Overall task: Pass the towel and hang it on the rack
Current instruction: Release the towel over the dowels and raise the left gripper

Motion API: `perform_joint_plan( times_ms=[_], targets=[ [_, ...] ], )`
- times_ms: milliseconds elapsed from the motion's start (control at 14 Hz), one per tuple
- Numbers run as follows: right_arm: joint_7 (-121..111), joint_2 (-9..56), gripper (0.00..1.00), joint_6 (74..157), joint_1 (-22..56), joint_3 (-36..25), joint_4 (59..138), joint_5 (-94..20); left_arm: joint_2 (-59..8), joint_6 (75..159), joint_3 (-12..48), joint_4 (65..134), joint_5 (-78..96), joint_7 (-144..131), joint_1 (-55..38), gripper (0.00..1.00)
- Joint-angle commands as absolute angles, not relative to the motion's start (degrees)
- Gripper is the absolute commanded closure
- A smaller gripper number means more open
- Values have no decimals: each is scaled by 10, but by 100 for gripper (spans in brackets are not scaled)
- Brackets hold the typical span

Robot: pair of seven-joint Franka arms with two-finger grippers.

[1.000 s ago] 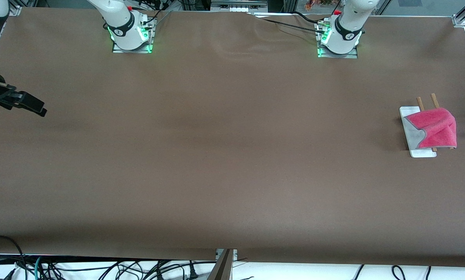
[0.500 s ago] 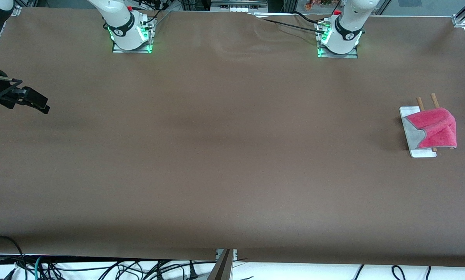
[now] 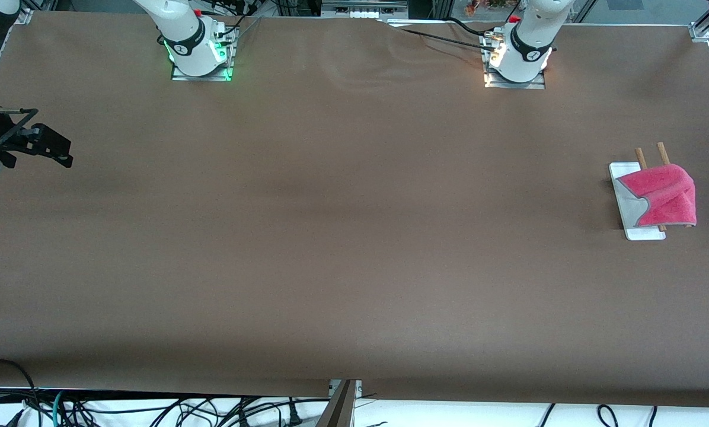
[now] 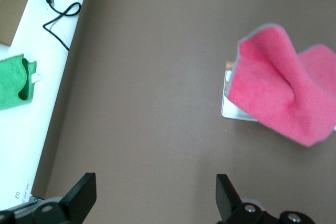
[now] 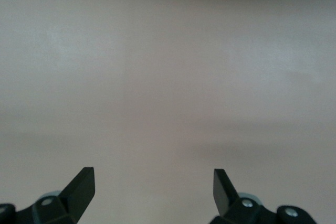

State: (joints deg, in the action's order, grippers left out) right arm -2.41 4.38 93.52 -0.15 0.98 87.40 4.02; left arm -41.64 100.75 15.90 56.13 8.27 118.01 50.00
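Observation:
The pink-red towel is draped over the rack's two wooden rods, above the rack's white base, at the left arm's end of the table. In the left wrist view the towel covers most of the rack. My left gripper hangs open over bare table beside the rack, holding nothing; it does not show in the front view. My right gripper is open and empty over the table's edge at the right arm's end, with only bare cloth below it.
Brown cloth covers the table. Both arm bases stand along the edge farthest from the front camera. Off the table edge near the rack, a white ledge carries a green item and a black cable.
My right gripper has drifted a little toward the bases' side at the table's edge. The towel and rack have not moved. The light at the left arm's base went from green to white.

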Motion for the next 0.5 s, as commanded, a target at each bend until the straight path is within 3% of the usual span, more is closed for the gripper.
perform_joint_plan(
  times_ms=[0, 429],
  targets=[
    [-34, 41, 0, 927, -7, 16, 872, 41, -360, 972, 156, 570, 12, 1036, 448, 0],
    [-38, 53, 0, 933, -5, 19, 858, 41, -309, 897, 156, 581, -97, 795, 314, 0]
  ],
)
